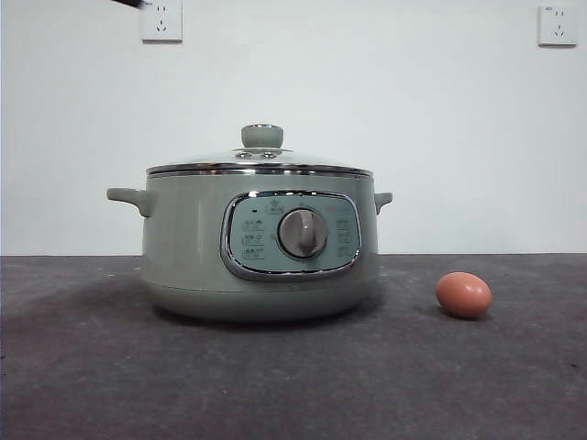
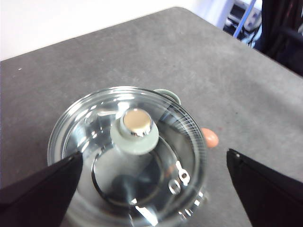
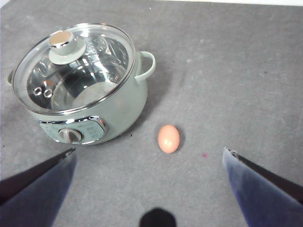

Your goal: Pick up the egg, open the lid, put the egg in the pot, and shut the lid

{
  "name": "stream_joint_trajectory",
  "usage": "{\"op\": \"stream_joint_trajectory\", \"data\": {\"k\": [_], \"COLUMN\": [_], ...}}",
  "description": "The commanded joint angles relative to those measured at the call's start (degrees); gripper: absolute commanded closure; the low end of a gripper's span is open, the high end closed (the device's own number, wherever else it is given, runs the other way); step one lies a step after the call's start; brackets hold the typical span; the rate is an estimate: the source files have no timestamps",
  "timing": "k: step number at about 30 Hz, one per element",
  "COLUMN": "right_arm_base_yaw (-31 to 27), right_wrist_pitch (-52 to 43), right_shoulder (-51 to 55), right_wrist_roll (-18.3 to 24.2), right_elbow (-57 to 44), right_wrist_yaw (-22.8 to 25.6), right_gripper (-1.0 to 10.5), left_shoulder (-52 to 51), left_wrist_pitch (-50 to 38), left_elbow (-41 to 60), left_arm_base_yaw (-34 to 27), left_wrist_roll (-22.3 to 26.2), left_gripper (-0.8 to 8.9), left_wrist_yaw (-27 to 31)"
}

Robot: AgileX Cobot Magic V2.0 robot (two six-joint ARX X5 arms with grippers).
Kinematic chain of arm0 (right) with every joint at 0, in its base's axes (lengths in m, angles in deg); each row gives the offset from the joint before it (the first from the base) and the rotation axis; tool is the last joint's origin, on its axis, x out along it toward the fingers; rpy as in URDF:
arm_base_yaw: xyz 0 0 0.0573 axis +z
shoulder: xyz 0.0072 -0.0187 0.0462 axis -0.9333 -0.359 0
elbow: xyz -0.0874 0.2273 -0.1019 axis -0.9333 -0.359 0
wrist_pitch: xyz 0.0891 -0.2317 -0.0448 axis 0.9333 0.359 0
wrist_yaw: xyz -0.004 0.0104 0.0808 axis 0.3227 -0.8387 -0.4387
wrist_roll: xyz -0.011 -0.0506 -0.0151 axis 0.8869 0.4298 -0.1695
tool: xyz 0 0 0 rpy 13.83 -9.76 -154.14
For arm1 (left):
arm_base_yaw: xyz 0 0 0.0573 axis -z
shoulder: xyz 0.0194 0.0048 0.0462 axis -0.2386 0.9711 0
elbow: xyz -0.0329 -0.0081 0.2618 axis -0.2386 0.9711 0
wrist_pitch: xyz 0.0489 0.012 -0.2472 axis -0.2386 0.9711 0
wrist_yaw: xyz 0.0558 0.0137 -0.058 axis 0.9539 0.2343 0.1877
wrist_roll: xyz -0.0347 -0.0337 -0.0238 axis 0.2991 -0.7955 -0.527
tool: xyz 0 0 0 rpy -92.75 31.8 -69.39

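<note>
The right gripper [image 3: 150, 189], jaws spread and empty, hangs above the small reddish-brown egg [image 3: 168, 138] lying on the bench beside the sage-green pot [image 3: 111, 111]. It should descend centred and close gently. The left gripper [image 2: 154, 189], released, hovers over the glass lid [image 2: 128, 156].

The pot [image 1: 183, 257] looks like smooth, soft-shiny green plastic. Its control panel has a shiny metal frame and a silver metal dial [image 1: 303, 233]. The lid [image 3: 75, 66] is clear, glossy glass with a bright metal rim and a green knob with a shiny cap. The egg [image 1: 463, 294] is smooth and a bit shiny. The table [image 1: 92, 385] is dark grey, matt and slightly rough. The 2 wall sockets [image 1: 161, 20] look like white plastic.
</note>
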Motion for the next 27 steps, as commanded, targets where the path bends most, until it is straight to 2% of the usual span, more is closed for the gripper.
{"op": "stream_joint_trajectory", "data": {"k": [1,6,10,20,21,23,27], "right_arm_base_yaw": [0.02,0.02,0.02,0.02,0.02,0.02,0.02], "right_wrist_pitch": [-0.13,-0.15,-0.20,-0.72,-0.85,-1.22,-1.40], "right_shoulder": [-0.28,-1.03,-1.60,-3.58,-3.80,-4.33,-4.74], "right_wrist_roll": [0.17,0.17,0.20,0.20,0.20,0.17,0.17], "right_elbow": [0.17,0.17,0.17,0.17,0.17,0.17,0.17], "right_wrist_yaw": [-0.24,-0.22,-0.22,-0.20,-0.20,-0.20,-0.20], "right_gripper": [3.4,3.4,3.5,3.5,3.5,3.5,3.5], "left_shoulder": [5.27,16.94,23.69,30.49,30.60,30.60,30.69], "left_wrist_pitch": [-0.63,-0.57,-2.10,-2.12,-1.86,-1.66,-1.60], "left_elbow": [-3.50,-11.52,-13.84,-13.84,-13.84,-13.84,-13.84], "left_arm_base_yaw": [1.92,5.60,6.91,8.17,8.26,8.31,8.57], "left_wrist_roll": [2.60,4.92,4.90,4.83,4.83,4.83,4.68], "left_gripper": [1.00,1.00,1.01,1.05,1.29,2.43,2.81], "left_wrist_yaw": [2.62,8.15,8.44,10.25,10.97,11.02,10.88]}}
